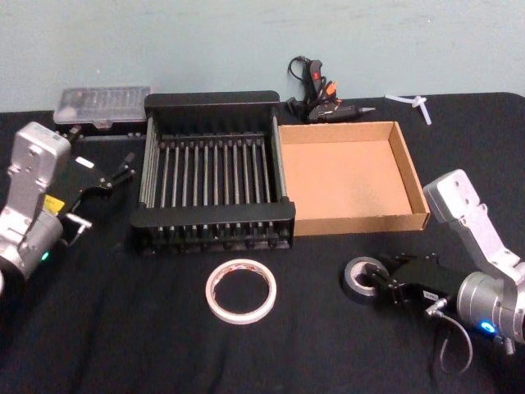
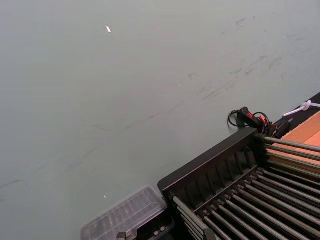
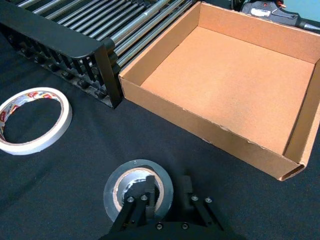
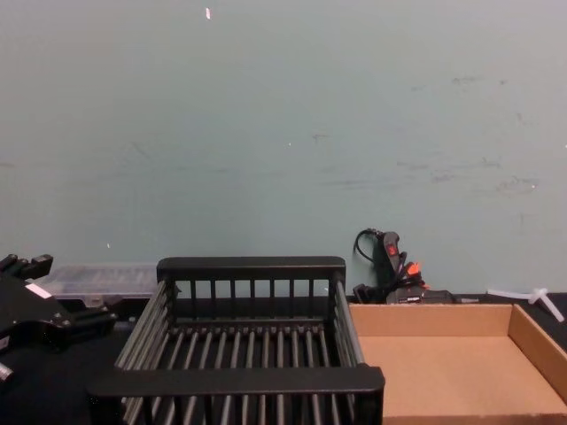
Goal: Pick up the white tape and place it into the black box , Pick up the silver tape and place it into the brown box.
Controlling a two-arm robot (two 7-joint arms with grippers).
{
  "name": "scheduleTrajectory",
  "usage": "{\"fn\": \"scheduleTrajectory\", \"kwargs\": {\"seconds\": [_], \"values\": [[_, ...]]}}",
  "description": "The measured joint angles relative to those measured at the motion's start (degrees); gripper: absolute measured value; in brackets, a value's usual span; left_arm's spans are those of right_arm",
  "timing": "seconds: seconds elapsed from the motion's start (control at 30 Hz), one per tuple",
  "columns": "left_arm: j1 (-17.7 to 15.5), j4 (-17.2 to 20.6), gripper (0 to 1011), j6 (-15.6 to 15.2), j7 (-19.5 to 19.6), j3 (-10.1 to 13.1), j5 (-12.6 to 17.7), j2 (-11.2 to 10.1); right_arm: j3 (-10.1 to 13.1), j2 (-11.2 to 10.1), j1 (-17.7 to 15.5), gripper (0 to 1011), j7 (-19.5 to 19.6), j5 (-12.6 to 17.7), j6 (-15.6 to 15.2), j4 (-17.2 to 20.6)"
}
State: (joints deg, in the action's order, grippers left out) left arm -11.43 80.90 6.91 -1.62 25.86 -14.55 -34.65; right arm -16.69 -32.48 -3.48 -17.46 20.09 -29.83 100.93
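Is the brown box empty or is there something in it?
Empty. The brown box shows only its bare cardboard floor. The silver tape lies on the black table outside it, by the right gripper.

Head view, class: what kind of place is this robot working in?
Probably a lab or workshop bench: a black-clothed table against a plain wall, with a glue gun, a clear parts case and tape rolls laid out.

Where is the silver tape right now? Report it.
In the head view the silver tape lies flat on the black table, on the robot's right, in front of the brown box, with the right hand astride its rim.
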Motion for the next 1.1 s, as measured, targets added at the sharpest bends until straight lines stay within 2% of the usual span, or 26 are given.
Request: {"fn": "scheduleTrajectory", "kwargs": {"seconds": [0.03,0.2,0.63,1.1], "values": [[0.0,0.0,1002,0.0,0.0,0.0,0.0,0.0,0.0,0.0,0.0,274,0.0,0.0,0.0,0.0],[0.0,0.0,1001,0.0,0.0,0.0,0.0,0.0,0.0,0.0,0.0,178,0.0,0.0,0.0,0.0],[0.0,0.0,1002,0.0,0.0,0.0,0.0,0.0,0.6,0.3,-0.2,173,-0.4,0.4,0.6,0.1],[0.0,0.0,1001,0.0,0.0,0.0,0.0,0.0,2.1,-0.7,0.1,173,-0.6,0.4,1.8,3.0]]}}
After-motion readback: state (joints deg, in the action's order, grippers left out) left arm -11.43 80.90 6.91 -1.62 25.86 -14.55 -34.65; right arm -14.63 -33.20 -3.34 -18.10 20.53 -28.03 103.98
